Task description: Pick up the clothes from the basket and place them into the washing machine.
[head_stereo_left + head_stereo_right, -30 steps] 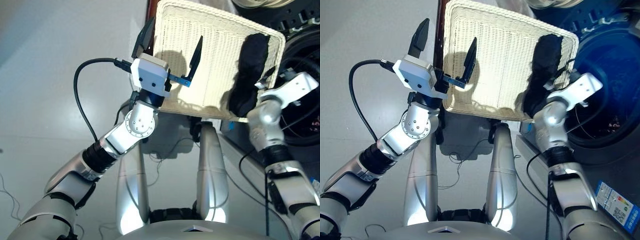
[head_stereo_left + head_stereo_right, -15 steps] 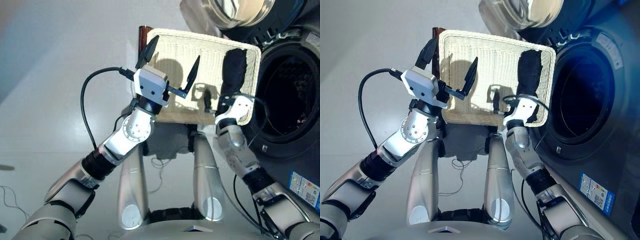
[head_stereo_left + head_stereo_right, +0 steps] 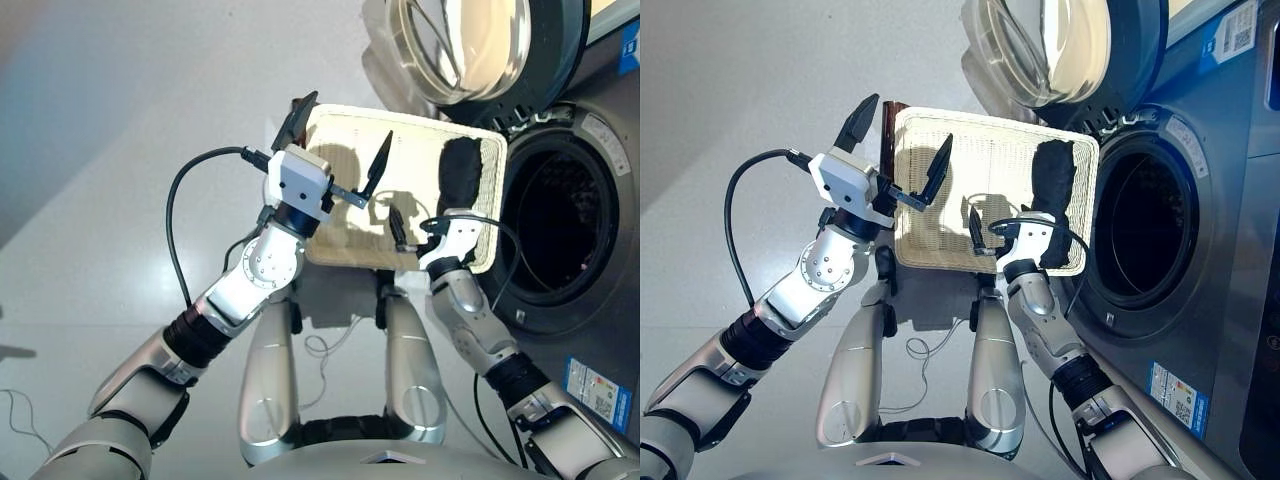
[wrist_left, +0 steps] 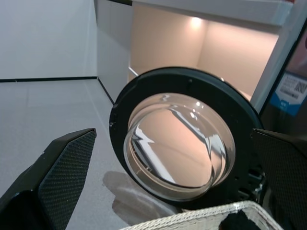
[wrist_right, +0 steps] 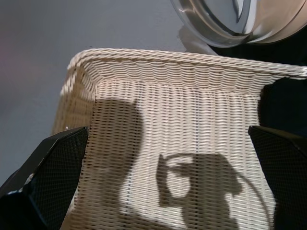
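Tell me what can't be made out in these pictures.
- Drum contents: too dark, both eye views.
- Black garment: far side hidden behind the basket rim; right wrist view cuts it off.
- Washing machine controls: beyond the frame's edge.

Can't really see inside the washing machine (image 3: 1150, 240): the drum hole is just dark, so no telling what's in there, and the machine's right side runs off the frame in both eye views. The porthole door (image 3: 470, 45) gets cut off by the top edge. Only one of the clothes shows, the black garment (image 3: 1052, 190), and its lower end is tucked behind the right gripper (image 3: 990, 228) body. The basket (image 3: 930, 250) has its left rim partly covered by the left gripper (image 3: 902, 143). In the right wrist view the black garment is barely a dark sliver at the edge.
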`<state>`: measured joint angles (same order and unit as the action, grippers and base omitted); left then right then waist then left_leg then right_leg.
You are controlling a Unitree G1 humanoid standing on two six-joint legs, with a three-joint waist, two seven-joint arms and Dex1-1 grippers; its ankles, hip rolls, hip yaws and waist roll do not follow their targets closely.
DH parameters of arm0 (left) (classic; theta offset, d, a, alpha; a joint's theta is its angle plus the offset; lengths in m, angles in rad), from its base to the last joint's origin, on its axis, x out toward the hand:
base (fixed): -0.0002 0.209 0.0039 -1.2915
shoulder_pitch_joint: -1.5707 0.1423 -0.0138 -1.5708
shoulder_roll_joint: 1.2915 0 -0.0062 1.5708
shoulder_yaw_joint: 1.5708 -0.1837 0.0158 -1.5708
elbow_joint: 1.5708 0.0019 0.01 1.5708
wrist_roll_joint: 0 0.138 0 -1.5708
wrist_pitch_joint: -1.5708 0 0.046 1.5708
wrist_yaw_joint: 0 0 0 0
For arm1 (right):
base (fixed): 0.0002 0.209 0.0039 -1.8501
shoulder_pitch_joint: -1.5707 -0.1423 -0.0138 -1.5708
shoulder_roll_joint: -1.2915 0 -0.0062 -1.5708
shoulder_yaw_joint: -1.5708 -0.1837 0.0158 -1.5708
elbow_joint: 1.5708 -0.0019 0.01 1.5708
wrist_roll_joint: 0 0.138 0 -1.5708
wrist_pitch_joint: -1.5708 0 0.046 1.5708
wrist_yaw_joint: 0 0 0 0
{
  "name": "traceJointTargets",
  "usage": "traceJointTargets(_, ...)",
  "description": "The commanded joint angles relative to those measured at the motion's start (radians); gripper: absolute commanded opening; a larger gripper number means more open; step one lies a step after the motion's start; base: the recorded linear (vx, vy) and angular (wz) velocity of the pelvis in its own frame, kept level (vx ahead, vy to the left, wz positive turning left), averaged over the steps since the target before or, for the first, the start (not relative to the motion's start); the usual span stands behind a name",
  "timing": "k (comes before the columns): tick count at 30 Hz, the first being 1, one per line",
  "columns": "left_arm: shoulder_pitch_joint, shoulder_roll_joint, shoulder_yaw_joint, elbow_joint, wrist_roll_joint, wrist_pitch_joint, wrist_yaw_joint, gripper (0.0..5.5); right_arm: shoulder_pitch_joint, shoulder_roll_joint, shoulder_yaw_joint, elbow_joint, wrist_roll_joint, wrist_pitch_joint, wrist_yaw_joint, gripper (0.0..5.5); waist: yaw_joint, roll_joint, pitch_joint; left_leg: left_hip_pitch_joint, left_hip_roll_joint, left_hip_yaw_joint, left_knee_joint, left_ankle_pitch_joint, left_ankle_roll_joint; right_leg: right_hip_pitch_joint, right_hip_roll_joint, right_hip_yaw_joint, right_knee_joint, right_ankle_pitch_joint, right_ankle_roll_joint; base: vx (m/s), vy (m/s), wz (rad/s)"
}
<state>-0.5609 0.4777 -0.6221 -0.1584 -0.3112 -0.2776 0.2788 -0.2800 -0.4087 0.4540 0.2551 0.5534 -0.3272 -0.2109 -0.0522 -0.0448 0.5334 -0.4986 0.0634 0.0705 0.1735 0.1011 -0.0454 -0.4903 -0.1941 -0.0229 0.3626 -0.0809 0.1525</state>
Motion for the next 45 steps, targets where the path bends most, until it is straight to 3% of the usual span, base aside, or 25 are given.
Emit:
traceJointTargets(1,-0.050,-0.031,0.010,-0.081,0.030,-0.081,-0.013,5.50,-0.040,0.006,-0.071,-0.001,-0.068,-0.032,-0.058,5.50,-0.001,0.034,-0.013,0.020,-0.022,0.014,0.027,-0.047,-0.024,-0.024,0.000,0.005,-0.151,0.164,0.013,0.000,0.000,0.000)
traceJointTargets(9,-0.068,-0.032,-0.002,-0.128,-0.028,-0.089,-0.006,5.50,-0.185,0.018,-0.090,0.187,-0.164,-0.012,-0.200,5.50,0.019,0.058,-0.013,-0.091,-0.019,-0.001,0.138,-0.076,-0.023,-0.132,0.011,0.029,-0.039,0.118,-0.002,0.000,0.000,0.000)
traceJointTargets(13,-0.065,-0.042,-0.004,-0.151,-0.055,-0.088,0.003,5.50,-0.256,0.005,-0.109,0.278,-0.186,0.004,-0.262,5.50,0.034,0.067,-0.013,-0.167,-0.013,-0.013,0.217,-0.103,-0.025,-0.205,0.018,0.031,0.057,0.072,-0.014,-0.015,-0.009,0.030)
traceJointTargets(18,-0.082,-0.046,-0.012,-0.163,-0.058,-0.082,0.013,5.50,-0.327,-0.026,-0.113,0.366,-0.189,0.022,-0.284,5.50,0.044,0.074,-0.013,-0.253,-0.010,-0.027,0.291,-0.122,-0.028,-0.282,0.022,0.033,0.139,0.047,-0.023,-0.049,-0.037,0.123)
traceJointTargets(27,-0.113,-0.054,-0.031,-0.155,-0.062,-0.077,0.044,5.50,-0.543,-0.057,-0.089,0.653,-0.151,0.060,-0.305,5.50,0.081,0.092,-0.013,-0.432,0.002,-0.051,0.426,-0.152,-0.033,-0.456,0.018,0.005,0.296,0.006,-0.031,-0.038,-0.030,0.036)
traceJointTargets(38,-0.131,-0.046,-0.032,-0.150,-0.016,-0.059,0.076,5.50,-0.640,-0.109,-0.101,0.766,-0.115,0.079,-0.327,5.50,0.085,0.110,-0.013,-0.505,0.006,-0.058,0.428,-0.140,-0.044,-0.539,0.015,-0.013,0.345,-0.027,-0.036,0.000,0.000,0.000)
traceJointTargets(45,-0.152,-0.010,-0.023,-0.181,0.005,-0.058,0.086,5.50,-0.677,-0.127,-0.107,0.815,-0.075,0.082,-0.319,5.50,0.087,0.115,-0.013,-0.594,0.001,-0.077,0.526,-0.169,-0.041,-0.629,0.013,-0.013,0.449,-0.063,-0.043,0.000,0.000,0.000)
